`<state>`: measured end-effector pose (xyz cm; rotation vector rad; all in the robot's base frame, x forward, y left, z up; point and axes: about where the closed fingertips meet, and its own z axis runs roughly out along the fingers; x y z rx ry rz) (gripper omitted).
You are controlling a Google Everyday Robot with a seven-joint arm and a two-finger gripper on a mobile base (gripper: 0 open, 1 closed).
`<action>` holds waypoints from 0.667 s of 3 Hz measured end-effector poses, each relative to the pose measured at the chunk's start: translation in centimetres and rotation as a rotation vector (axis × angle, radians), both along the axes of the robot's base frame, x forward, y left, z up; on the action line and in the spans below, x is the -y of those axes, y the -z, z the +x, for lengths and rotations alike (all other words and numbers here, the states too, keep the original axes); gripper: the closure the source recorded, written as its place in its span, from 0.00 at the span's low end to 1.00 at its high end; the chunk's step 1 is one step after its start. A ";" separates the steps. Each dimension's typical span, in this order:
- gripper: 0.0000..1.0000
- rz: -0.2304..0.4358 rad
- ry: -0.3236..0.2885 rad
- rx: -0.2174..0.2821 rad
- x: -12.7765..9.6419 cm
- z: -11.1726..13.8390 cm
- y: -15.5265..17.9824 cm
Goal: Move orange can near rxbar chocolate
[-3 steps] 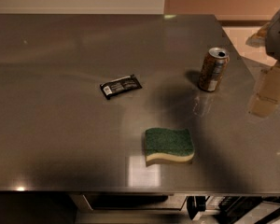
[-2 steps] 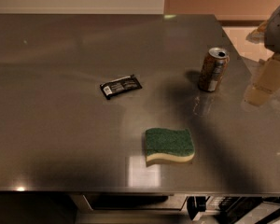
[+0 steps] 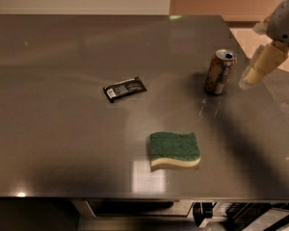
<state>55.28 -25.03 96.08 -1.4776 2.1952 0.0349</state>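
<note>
Orange can (image 3: 220, 72) upright on table (image 3: 62, 143), well apart from rxbar chocolate (image 3: 124, 88); gripper (image 3: 256, 67) just beside can, open and empty.

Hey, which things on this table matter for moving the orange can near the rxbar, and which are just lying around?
For the job:
orange can, upright, toward the right
rxbar chocolate, lying flat, left of the can
gripper, just right of the can

Just lying about:
green sponge, nearer the camera than both
</note>
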 end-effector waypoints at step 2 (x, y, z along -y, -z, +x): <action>0.00 0.122 0.065 -0.039 0.7 5.6 2.8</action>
